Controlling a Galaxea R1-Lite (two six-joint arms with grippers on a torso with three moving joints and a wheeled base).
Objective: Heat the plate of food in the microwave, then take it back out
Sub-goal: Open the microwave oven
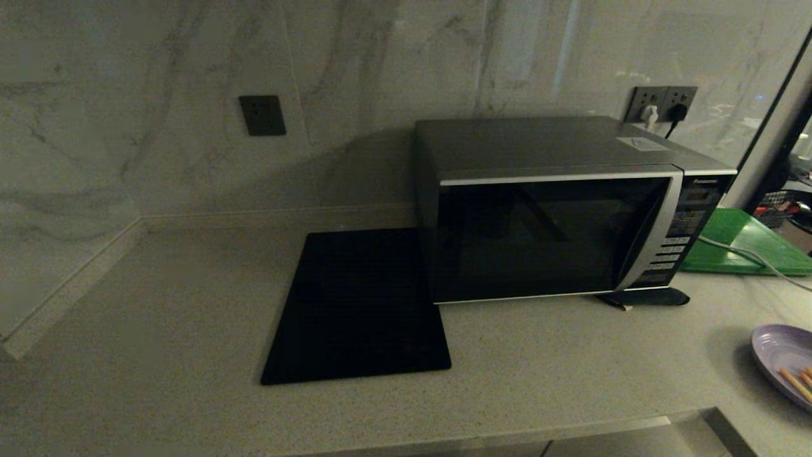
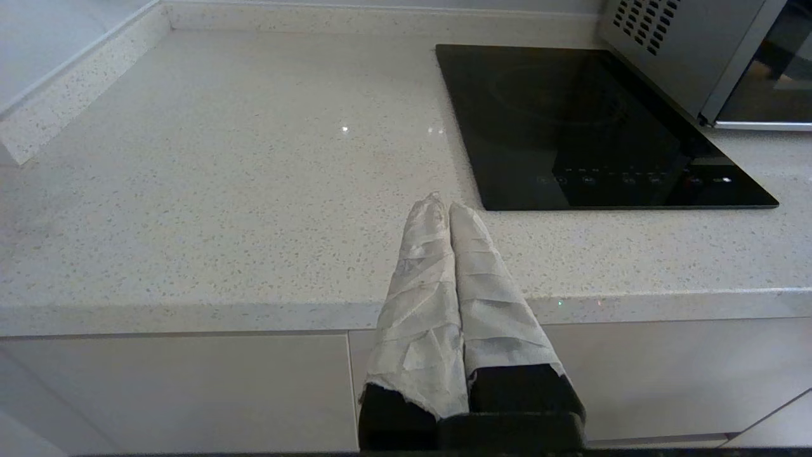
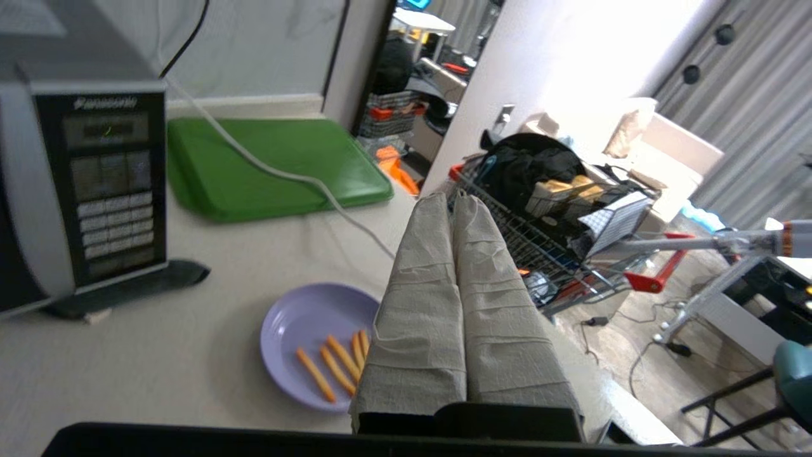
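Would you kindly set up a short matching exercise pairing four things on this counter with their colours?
Things:
1. plate of food
2. microwave
3. cooktop
4. board

Colours:
A. green
B. flat black
C. pale lavender
D. silver-grey with a dark glass door

Pairs: 1-C, 2-D, 3-B, 4-A
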